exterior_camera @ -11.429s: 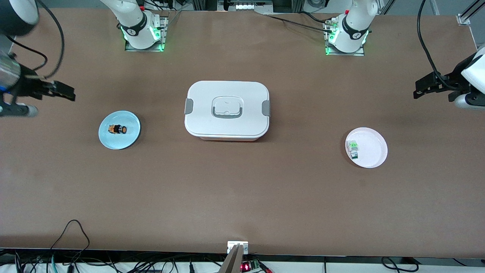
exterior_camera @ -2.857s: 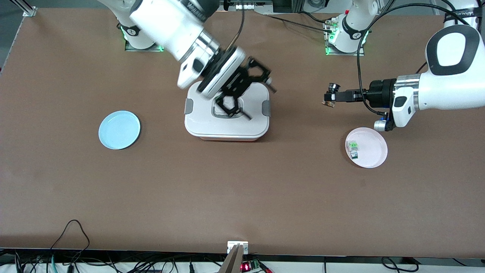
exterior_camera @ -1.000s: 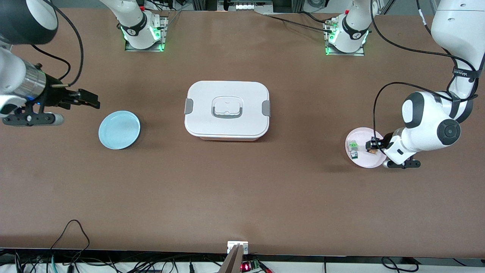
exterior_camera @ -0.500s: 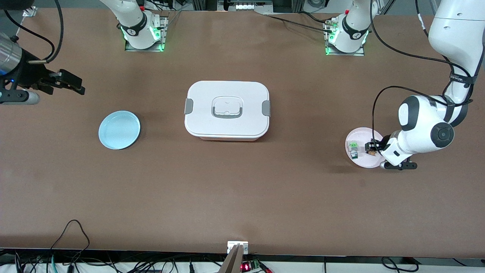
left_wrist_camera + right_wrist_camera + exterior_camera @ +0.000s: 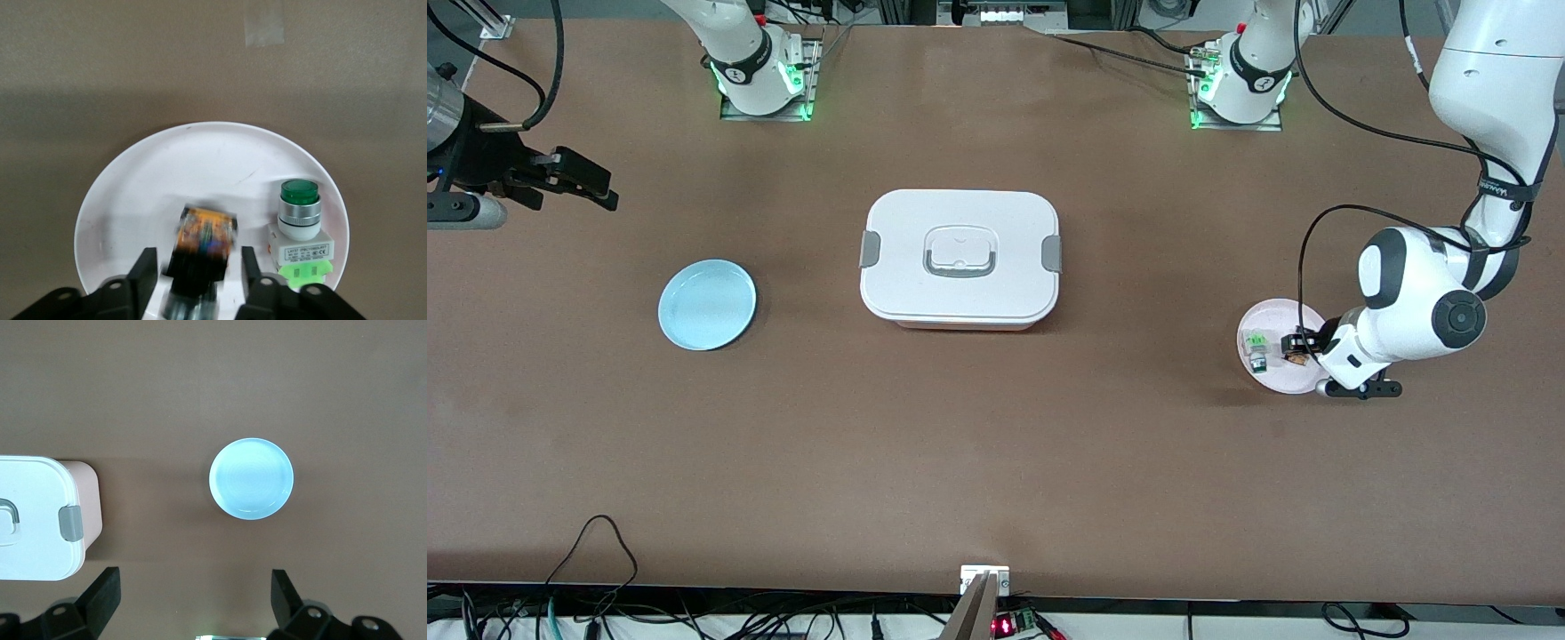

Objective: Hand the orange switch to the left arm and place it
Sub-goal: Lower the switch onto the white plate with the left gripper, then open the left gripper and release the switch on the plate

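The orange switch [image 5: 1297,348] [image 5: 203,235] lies on the pale pink plate [image 5: 1282,308] [image 5: 133,175] at the left arm's end of the table, beside a green-and-white switch [image 5: 1256,350] [image 5: 299,225]. My left gripper [image 5: 1291,348] [image 5: 199,263] is low over the plate, open. Its fingers [image 5: 148,261] stand either side of the orange switch with a small gap on each side. My right gripper [image 5: 596,188] [image 5: 195,583] is open and holds nothing, up over the right arm's end of the table. The white box [image 5: 960,258] [image 5: 33,520] sits mid-table, shut.
A light blue plate [image 5: 707,304] [image 5: 251,479] with nothing on it lies toward the right arm's end, level with the box. Cables trail along the table's near edge.
The left gripper's fingers have parted from the orange switch, which now rests on the pink plate. The right arm has drawn back a little from the blue plate.
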Tool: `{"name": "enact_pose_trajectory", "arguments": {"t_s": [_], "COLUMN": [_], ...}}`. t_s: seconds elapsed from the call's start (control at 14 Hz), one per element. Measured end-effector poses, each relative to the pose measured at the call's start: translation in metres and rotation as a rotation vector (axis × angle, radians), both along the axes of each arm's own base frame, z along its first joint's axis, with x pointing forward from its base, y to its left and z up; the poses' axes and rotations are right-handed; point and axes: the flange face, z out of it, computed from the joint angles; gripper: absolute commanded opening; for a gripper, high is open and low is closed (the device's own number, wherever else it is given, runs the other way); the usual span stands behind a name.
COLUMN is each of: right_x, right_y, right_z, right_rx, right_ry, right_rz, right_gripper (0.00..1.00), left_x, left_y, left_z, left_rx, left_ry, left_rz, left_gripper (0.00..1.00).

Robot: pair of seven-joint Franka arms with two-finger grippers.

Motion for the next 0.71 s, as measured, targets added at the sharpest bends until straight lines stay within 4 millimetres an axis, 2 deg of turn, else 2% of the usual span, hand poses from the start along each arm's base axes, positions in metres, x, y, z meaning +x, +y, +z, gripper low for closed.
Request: {"name": "enact_pose_trajectory", "arguments": {"t_s": [0.29,0.43,0.57,0.71], "right_x": [0.0,0.001,0.001,0.001], "right_y": [0.0,-0.001,-0.001,-0.001], "right_z": [-0.001,-0.001,-0.001,-0.001], "right_rx": [0.0,0.0,0.0,0.0], "right_ry": [0.001,0.001,0.0,0.001], "right_rz": [-0.001,-0.001,-0.002,-0.002], "right_gripper": [1.0,1.0,1.0,1.0], "left_x": [-0.011,-0.023,-0.03,-0.025], "left_y": [-0.002,-0.003,-0.001,-0.002], "left_z": [-0.009,0.001,0.027,0.082], "left_rx": [0.001,0.01,0.028,0.054], "left_ry": [-0.015,-0.019,-0.045,-0.119], "left_rz": [-0.001,-0.005,-0.004,-0.011], "left_gripper": [1.0,1.0,1.0,1.0]}}
